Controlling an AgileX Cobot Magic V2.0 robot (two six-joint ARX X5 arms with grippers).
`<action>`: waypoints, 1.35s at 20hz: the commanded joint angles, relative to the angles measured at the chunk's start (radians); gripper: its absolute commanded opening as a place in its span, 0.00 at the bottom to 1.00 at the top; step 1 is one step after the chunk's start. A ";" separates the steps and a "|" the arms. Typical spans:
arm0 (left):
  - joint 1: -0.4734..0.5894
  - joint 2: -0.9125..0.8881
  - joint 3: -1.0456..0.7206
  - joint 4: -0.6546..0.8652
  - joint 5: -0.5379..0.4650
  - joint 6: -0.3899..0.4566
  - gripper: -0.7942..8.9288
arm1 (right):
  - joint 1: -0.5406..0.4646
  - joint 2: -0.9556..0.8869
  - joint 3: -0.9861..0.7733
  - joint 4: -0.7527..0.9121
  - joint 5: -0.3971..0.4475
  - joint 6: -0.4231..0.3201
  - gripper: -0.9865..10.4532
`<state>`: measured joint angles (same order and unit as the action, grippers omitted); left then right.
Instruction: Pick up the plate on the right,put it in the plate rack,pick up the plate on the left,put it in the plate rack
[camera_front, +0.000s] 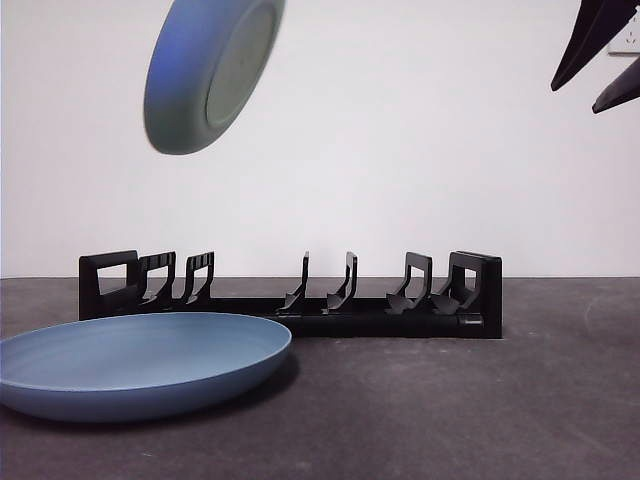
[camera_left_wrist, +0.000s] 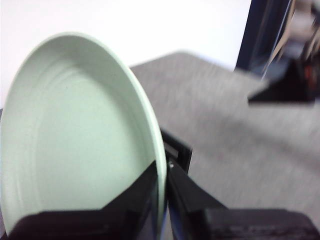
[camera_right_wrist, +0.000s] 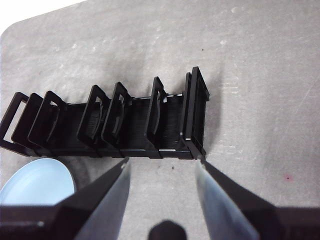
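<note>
A: From the front, what stands on the table?

B: The plate rack (camera_front: 290, 295) sits across the middle of the dark table (camera_front: 480, 410), its slots empty. A blue plate (camera_front: 140, 362) lies flat in front of its near-left end, overlapping that end in this view. High at the top left a second plate, the green plate (camera_front: 212, 70), hangs in the air, tilted on edge with its underside facing the camera. It looks bluish here, with a paler base ring. No gripper shows on it in this view. At the top right corner two dark pointed tips of a gripper (camera_front: 600, 60) poke in, well apart from everything on the table.

A: And the left wrist camera?

B: The left gripper (camera_left_wrist: 162, 192) pinches the rim of the green plate (camera_left_wrist: 75, 135), one jaw on each face of the edge. The plate's pale green hollow side fills much of the picture's left half, standing nearly upright. Behind it lies grey tabletop, blurred, and the other arm's dark shape at the far side.

A: The right wrist camera?

B: The right gripper (camera_right_wrist: 162, 192) hangs above the table with its jaws partly open and nothing between them. Below it the plate rack (camera_right_wrist: 115, 120) lies in full view, one blocky end nearest the jaws, all dividers bare. The blue plate (camera_right_wrist: 37, 182) peeks in beside the rack's other end, partly hidden by one jaw.

A: So where are the two plates?

B: One in the air in the left gripper, one flat on the table by the rack.
</note>
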<state>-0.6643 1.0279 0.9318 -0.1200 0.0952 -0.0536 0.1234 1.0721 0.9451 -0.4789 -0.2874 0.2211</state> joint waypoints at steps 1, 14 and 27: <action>0.150 0.018 0.006 0.109 0.212 -0.129 0.07 | 0.001 0.000 -0.004 -0.011 0.000 0.007 0.28; 0.511 0.371 0.006 0.405 0.533 -0.423 0.07 | 0.001 0.001 -0.004 -0.025 0.007 -0.005 0.28; 0.496 0.463 0.006 0.256 0.381 -0.342 0.07 | 0.001 0.001 -0.004 -0.014 0.009 -0.005 0.28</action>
<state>-0.1722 1.4853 0.9394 0.1516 0.5030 -0.4381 0.1234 1.0721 0.9451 -0.5003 -0.2840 0.2203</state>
